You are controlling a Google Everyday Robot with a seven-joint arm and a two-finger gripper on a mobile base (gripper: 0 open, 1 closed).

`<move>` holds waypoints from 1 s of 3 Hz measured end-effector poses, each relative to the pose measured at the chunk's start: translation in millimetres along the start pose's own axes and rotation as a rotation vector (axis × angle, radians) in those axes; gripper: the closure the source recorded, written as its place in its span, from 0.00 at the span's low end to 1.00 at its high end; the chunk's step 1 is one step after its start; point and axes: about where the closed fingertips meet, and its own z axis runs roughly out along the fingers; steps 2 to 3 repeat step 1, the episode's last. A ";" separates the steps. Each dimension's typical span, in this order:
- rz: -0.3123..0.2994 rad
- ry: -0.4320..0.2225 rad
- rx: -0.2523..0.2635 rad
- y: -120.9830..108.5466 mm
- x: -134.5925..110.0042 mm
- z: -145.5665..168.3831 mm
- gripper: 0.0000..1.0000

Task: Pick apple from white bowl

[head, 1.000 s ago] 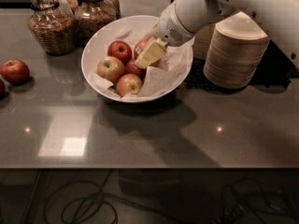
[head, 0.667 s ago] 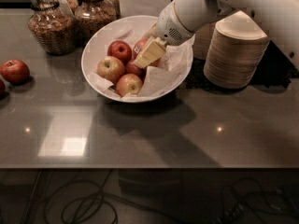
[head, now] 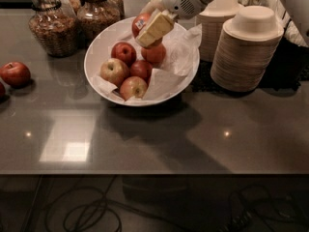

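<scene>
The white bowl (head: 96,47), lined with crumpled white paper, stands at the middle back of the dark table. My gripper (head: 147,22) comes in from the upper right and is shut on the apple (head: 140,22), a red one with a white-and-blue sticker. It holds the apple just above the bowl's far side, clear of the other fruit. A beige finger (head: 155,28) covers the apple's right side. Several other apples stay in the bowl: a dark red one (head: 124,52), yellow-green blushed ones (head: 114,71) and an orange-red one (head: 155,54) right under the gripper.
Two glass jars (head: 48,28) stand behind the bowl at the left. Two stacks of beige disposable bowls (head: 246,52) stand close on the right. A loose red apple (head: 14,74) lies on the table at the far left.
My gripper has risen from inside the bowl, taking the stickered apple up with it. The other apples have stayed where they were.
</scene>
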 end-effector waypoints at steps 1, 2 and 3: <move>-0.012 -0.014 0.021 -6.4 -8.7 -9.8 1.00; -0.012 -0.014 0.021 -6.4 -8.7 -9.8 1.00; -0.012 -0.014 0.021 -6.4 -8.7 -9.8 1.00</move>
